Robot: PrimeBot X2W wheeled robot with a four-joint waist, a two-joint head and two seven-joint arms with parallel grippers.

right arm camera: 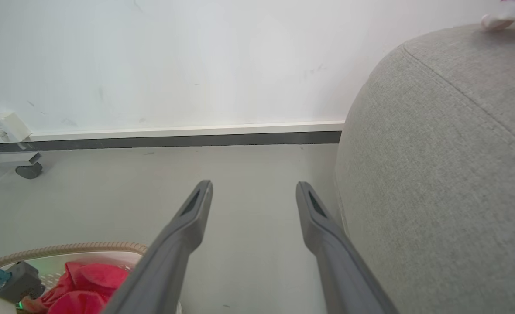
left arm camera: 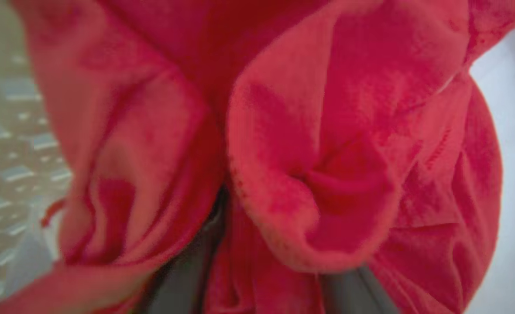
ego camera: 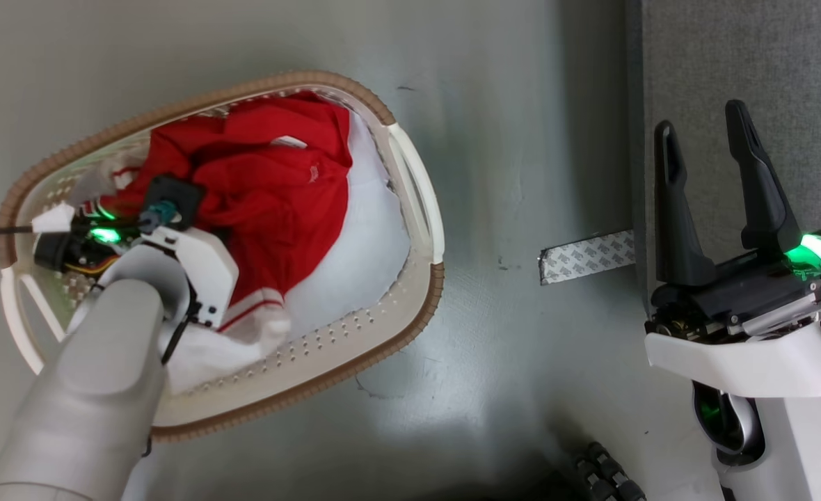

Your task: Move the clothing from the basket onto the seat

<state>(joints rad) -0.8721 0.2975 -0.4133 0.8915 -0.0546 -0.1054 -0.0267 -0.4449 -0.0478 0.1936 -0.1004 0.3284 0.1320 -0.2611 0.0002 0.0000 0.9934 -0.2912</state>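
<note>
You have most of the job left: clothing (ego camera: pixel 278 188) lies in the basket (ego camera: pixel 327 379) at left, left end effector (left arm camera: pixel 266 209) buried in it, grip unclear, right end effector (ego camera: pixel 701 118) spread empty by the seat (ego camera: pixel 765 56), lower right.

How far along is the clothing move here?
Done: possibly one red-and-white piece atop the seat, hard to tell. In hand: left gripper buried in the clothing inside the basket, grip unclear. Left: that red pile; right gripper open, empty.
</note>
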